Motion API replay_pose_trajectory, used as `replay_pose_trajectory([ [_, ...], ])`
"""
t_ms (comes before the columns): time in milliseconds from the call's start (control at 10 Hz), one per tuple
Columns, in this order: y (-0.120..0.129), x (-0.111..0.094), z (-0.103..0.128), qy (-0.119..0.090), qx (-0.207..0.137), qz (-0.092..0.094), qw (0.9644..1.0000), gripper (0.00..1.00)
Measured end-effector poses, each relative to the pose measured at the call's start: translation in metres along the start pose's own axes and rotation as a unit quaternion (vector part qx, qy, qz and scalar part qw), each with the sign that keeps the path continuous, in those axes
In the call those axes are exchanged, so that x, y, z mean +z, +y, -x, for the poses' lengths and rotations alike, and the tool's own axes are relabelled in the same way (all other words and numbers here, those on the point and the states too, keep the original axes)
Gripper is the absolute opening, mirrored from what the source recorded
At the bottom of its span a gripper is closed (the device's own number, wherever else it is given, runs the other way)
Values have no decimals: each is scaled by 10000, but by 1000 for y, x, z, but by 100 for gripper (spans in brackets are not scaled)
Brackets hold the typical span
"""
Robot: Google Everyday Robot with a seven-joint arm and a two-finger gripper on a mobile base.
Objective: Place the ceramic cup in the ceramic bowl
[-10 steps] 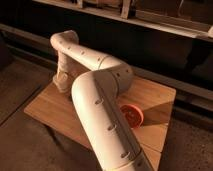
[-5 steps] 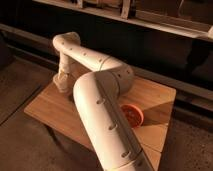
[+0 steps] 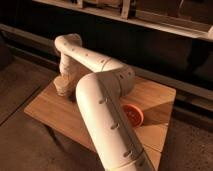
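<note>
At the far left corner: the gripper [image 3: 62, 86] hangs low over the table [image 3: 50, 114], at the end of the wrist that drops from the arm's far bend.
Jaws: nearly shut and still closing; cannot tell whether they are pinching anything.
Cup: not made out as a thing of its own. A pale rounded shape at the gripper's tip may be it, so it is either held or sitting just under the gripper at that corner.
Bowl [image 3: 135, 115]: on the right half of the table, nearer the right edge than the left. It is upright, and its left side is hidden by the arm [image 3: 102, 107]. It is well apart from the gripper.
Step in hand: by my reading the grasp or first lift of the cup, with nothing yet in the bowl.
Next move calls for: a firm hold on the cup and a lift clear of the table, then a carry across toward the right edge. The arm's own bulk covers part of the bowl. The cup should come down upright over the bowl's middle and be let go low.
</note>
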Motion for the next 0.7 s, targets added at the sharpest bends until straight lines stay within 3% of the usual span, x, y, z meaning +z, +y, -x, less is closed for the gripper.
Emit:
replay_pose_trajectory([
  [300, -13, -29, 7, -285, 157, -91, 9994, 0],
  [700, -28, -108, 18, -933, 282, -302, 9948, 0],
])
